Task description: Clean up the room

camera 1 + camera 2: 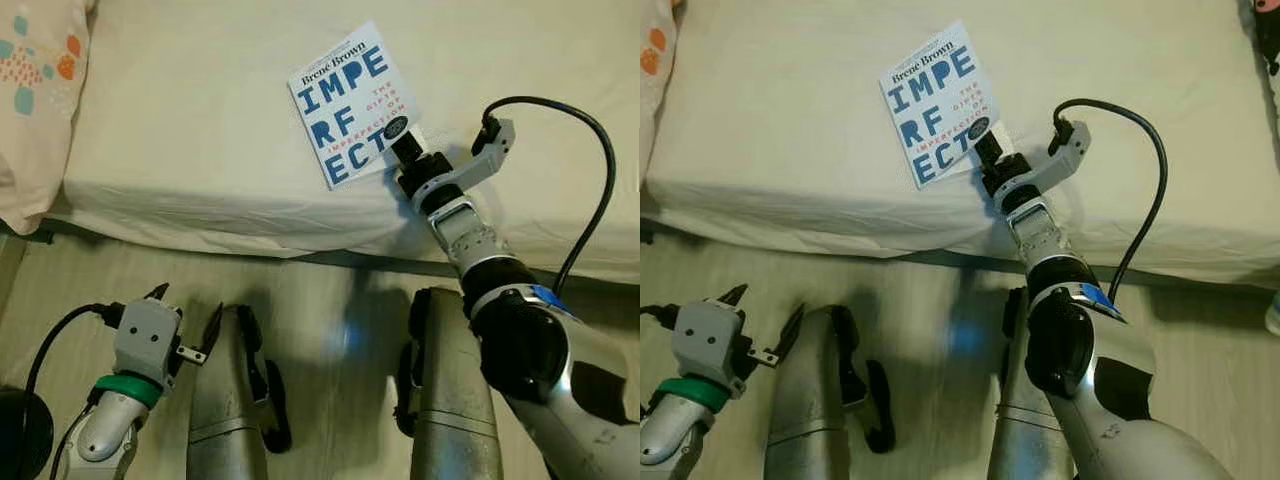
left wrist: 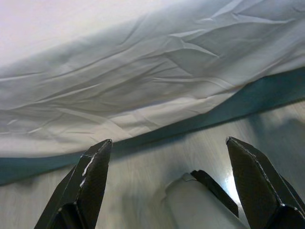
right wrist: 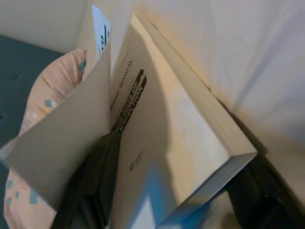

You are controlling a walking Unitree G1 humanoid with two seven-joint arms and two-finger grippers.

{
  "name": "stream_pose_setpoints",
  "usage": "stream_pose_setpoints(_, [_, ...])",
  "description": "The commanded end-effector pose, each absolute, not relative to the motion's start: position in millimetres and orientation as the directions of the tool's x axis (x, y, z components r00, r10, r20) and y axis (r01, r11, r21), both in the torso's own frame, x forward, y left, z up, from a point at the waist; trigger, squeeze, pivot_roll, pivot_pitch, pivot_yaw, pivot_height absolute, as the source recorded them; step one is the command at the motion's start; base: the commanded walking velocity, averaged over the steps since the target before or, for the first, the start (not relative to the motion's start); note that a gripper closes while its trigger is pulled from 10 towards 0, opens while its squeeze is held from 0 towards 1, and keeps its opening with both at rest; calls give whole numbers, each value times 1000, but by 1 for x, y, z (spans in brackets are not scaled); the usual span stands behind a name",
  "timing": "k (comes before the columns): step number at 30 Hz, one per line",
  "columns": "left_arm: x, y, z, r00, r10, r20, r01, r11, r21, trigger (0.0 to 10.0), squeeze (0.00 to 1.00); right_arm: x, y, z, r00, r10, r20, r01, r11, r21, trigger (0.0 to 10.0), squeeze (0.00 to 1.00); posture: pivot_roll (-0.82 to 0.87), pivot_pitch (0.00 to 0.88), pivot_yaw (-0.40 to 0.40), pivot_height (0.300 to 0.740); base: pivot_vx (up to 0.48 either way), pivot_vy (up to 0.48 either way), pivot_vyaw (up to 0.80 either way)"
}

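At upper centre, the right gripper [image 1: 405,135] is open around the white, blue-lettered paperback book [image 1: 352,104] at its corner, apparently under its floppy cover; the left gripper [image 1: 185,325] hangs open.

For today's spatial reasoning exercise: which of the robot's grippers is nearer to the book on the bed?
Right. The right gripper is at the book, one finger slipped under its cover, the jaws open around its corner on the bed. The left gripper hangs open low over the floor, well short of the mattress.
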State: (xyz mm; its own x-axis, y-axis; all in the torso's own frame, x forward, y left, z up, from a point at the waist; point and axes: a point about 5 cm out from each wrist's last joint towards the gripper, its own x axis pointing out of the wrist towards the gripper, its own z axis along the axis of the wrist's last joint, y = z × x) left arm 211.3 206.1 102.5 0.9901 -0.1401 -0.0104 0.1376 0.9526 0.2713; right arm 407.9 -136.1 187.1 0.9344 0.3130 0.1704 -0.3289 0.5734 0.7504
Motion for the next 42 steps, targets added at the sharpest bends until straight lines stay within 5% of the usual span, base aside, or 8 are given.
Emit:
stream_pose_setpoints(1, [202, 211, 91, 989, -121, -84, 140, 951, 275, 10000, 0, 396, -114, 148, 920, 393, 1, -245, 571, 784, 0, 0, 196, 541, 195, 540, 0, 0, 0])
stream_pose_setpoints(16, [221, 213, 104, 998, -49, -28, 53, 985, 166, 10000, 0, 392, -141, 141, 933, 358, 45, -252, 556, 792, 0, 0, 153, 478, 161, 540, 0, 0, 0])
stream_pose_setpoints(23, [243, 212, 113, 999, -26, 25, 24, 996, 88, 10000, 0, 396, -156, 166, 907, 366, 209, -383, 506, 773, 0, 0, 126, 396, 119, 540, 0, 0, 0])
stream_pose_setpoints(31, [285, 211, 136, 990, -50, 133, 70, 987, -144, 10000, 0, 396, -160, 209, 734, 524, 431, -667, 440, 601, 0, 0, 38, 267, 80, 540, 0, 0, 0])
stream_pose_setpoints(36, [293, 211, 141, 986, -52, 157, 84, 974, -208, 10000, 0, 394, -165, 219, 693, 539, 479, -713, 415, 565, 0, 0, 9, 227, 73, 540, 0, 0, 0])
stream_pose_setpoints(40, [317, 205, 154, 975, -71, 210, 165, 865, -474, 10000, 0, 368, -177, 247, 465, 636, 615, -882, 272, 386, 0, 0, -46, 157, 72, 540, 0, 0, 0])
stream_pose_setpoints(42, [319, 204, 155, 974, -75, 216, 175, 851, -495, 10000, 0, 366, -177, 249, 442, 646, 622, -893, 255, 370, 0, 0, -51, 152, 72, 540, 0, 0, 0])
